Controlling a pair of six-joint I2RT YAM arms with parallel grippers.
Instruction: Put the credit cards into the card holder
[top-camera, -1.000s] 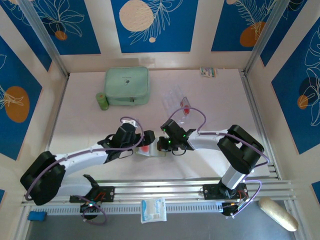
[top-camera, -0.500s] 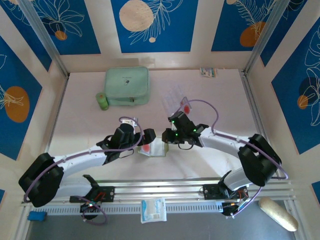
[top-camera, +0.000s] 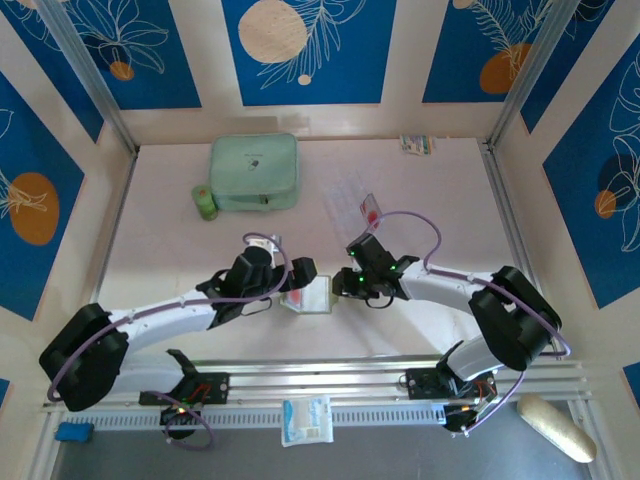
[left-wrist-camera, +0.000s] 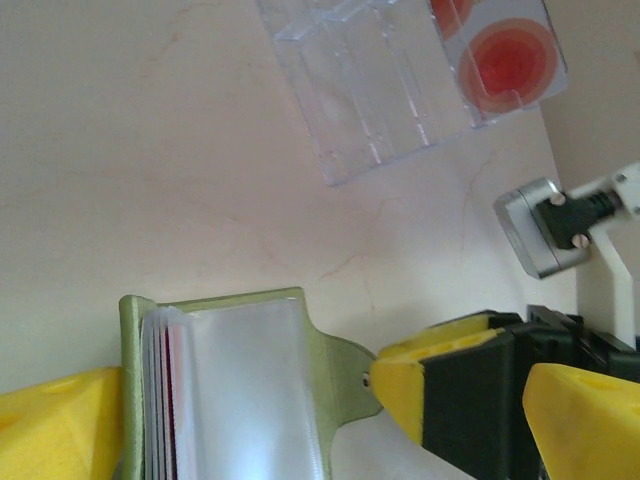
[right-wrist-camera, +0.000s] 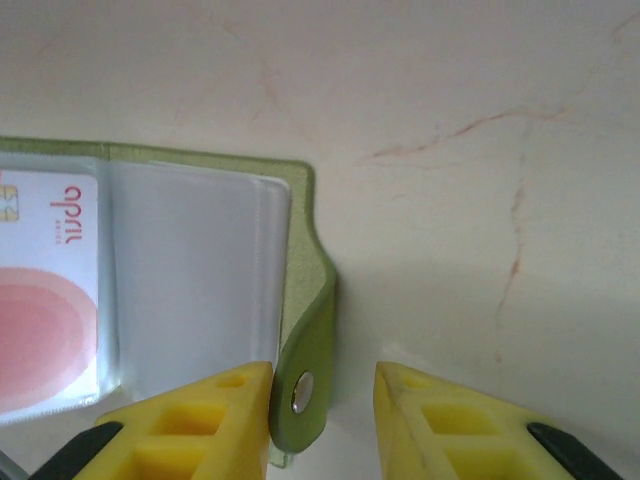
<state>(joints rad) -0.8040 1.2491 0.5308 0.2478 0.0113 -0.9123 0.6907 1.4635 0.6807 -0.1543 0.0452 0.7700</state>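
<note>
Pale counter (top-camera: 170, 260), card holder (top-camera: 308, 298) open. One card (right-wrist-camera: 50, 290) pocketed; loose cards (left-wrist-camera: 505, 60) beyond it not yet in; left hand (top-camera: 285, 283) wide, right hand (right-wrist-camera: 322, 385) narrowly parted astride snap tab (right-wrist-camera: 300, 395).

The olive-green card holder (top-camera: 308, 297) lies open on the bench (top-camera: 160, 230), its snap tab (right-wrist-camera: 301, 392) sticking out and one red-marked credit card (right-wrist-camera: 45, 300) in a clear pocket, while the other credit cards (top-camera: 367, 208) lie farther back, well apart.
</note>
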